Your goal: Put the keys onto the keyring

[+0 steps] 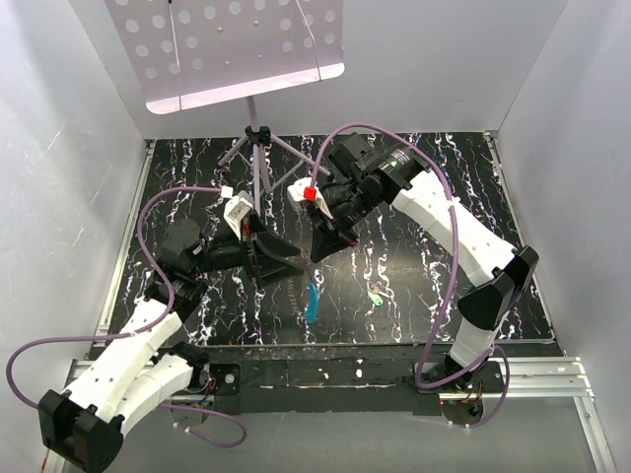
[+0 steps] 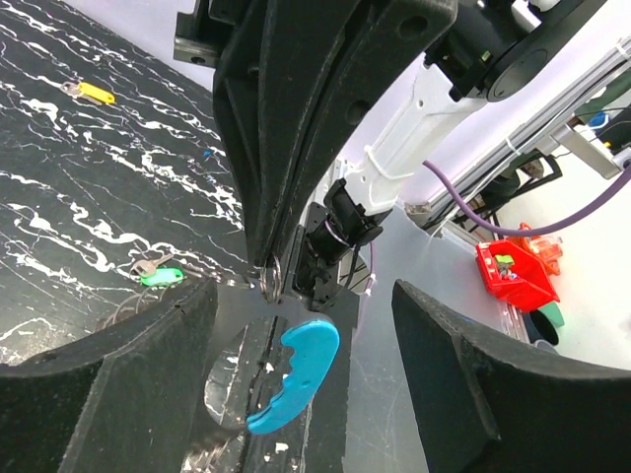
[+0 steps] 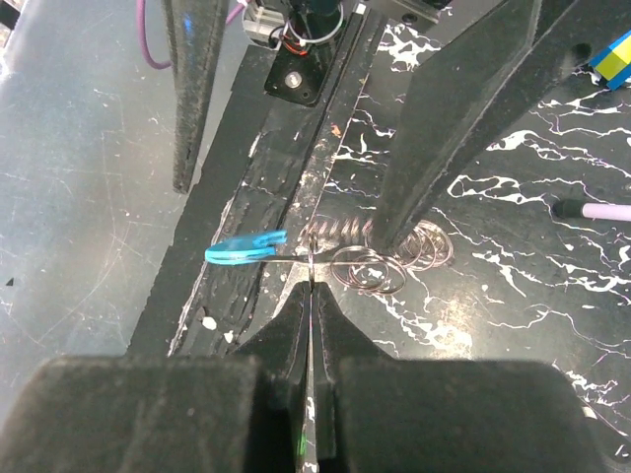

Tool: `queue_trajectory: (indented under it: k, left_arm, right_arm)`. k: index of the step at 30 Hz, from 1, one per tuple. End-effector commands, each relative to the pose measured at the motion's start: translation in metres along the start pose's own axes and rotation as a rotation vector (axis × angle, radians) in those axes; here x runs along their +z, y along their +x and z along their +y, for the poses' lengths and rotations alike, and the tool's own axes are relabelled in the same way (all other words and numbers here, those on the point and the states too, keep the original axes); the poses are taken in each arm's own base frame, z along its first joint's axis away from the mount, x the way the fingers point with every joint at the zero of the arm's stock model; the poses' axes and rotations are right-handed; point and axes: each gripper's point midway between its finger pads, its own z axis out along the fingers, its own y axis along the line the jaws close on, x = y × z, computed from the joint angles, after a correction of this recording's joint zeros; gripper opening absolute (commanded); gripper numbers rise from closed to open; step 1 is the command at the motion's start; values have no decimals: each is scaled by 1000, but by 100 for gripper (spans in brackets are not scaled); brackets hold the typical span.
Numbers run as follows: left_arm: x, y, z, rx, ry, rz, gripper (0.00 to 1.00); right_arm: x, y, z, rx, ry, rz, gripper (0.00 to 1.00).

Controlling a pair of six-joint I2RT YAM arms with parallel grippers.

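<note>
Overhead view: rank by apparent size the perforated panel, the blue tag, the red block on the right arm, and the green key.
1. perforated panel
2. blue tag
3. red block and green key look about alike; the block rides higher, nearer the camera, so I won't rank them.

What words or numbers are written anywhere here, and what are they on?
No text can be read anywhere.
White tag on the left arm: too small to read.
Green sticker on the red bin: blurred, unreadable.
Blue tag on the keyring: no writing shows.
</note>
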Motion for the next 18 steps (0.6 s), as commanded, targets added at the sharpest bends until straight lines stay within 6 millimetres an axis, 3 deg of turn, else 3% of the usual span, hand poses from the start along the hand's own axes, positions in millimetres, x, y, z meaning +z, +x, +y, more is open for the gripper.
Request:
queue_trajectory:
  k: [1,5,18]
  left_arm:
    - [2,-10,-4,6,16,-30,67]
    - [3,-8,3,-19,-12,-11,55]
    - [4,-6,7,-22,-20,8,35]
  right_arm:
    - [-4,-3,30,87,-89,-7,1]
    - [-3,-4,28,96,-91,-7,1]
    - [-2,-5,25,119,-88,-8,1]
